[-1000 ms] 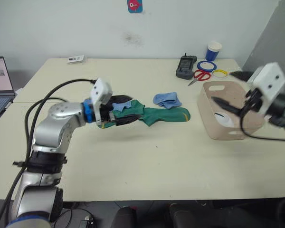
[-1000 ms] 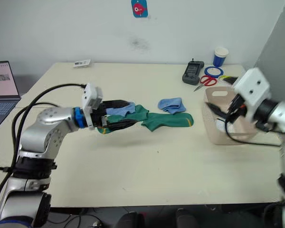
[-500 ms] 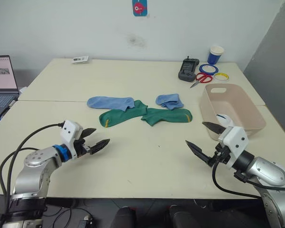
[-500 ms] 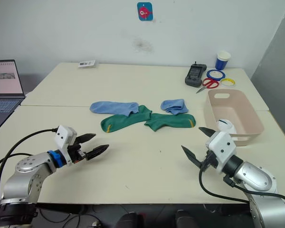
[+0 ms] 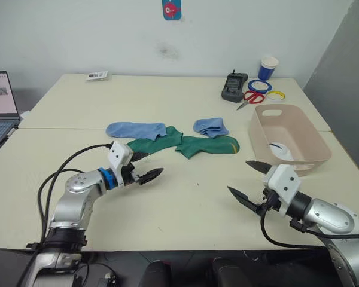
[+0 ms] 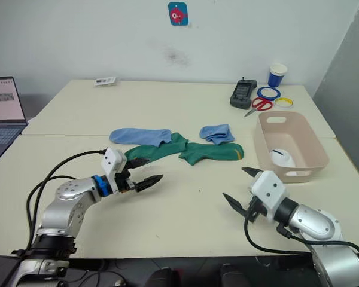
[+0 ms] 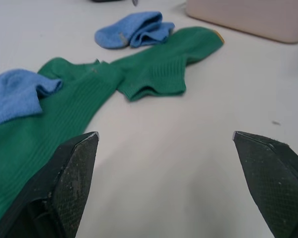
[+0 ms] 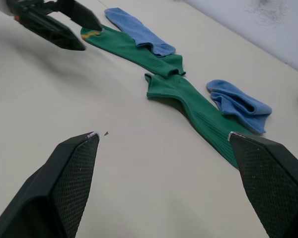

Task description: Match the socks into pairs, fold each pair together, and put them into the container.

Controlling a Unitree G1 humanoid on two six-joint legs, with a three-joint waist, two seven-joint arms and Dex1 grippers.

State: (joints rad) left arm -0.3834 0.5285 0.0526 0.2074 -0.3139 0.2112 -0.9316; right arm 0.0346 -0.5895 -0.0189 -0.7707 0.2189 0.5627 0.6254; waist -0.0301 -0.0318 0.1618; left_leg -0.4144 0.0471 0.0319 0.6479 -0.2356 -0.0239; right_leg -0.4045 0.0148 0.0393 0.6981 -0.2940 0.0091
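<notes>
Two dark green socks lie end to end at mid-table, one on the left (image 5: 152, 144) and one on the right (image 5: 208, 145). A flat light blue sock (image 5: 136, 129) overlaps the left green one. A crumpled light blue sock (image 5: 210, 126) lies behind the right one. The beige container (image 5: 302, 134) stands at the right with a white sock (image 5: 279, 149) inside. My left gripper (image 5: 149, 164) is open and empty, just in front of the left green sock's toe end. My right gripper (image 5: 238, 176) is open and empty, low over bare table in front of the container.
At the back right are a blue-and-white cup (image 5: 267, 67), red scissors (image 5: 251, 95), tape rings (image 5: 276, 94) and a black device (image 5: 233, 86). A laptop (image 5: 0, 110) sits at the far left and a small card (image 5: 96, 75) at the back edge.
My left gripper has moved down, from above the left socks to just in front of them. The right gripper has moved down from above the container to in front of it. The socks lie as before.
</notes>
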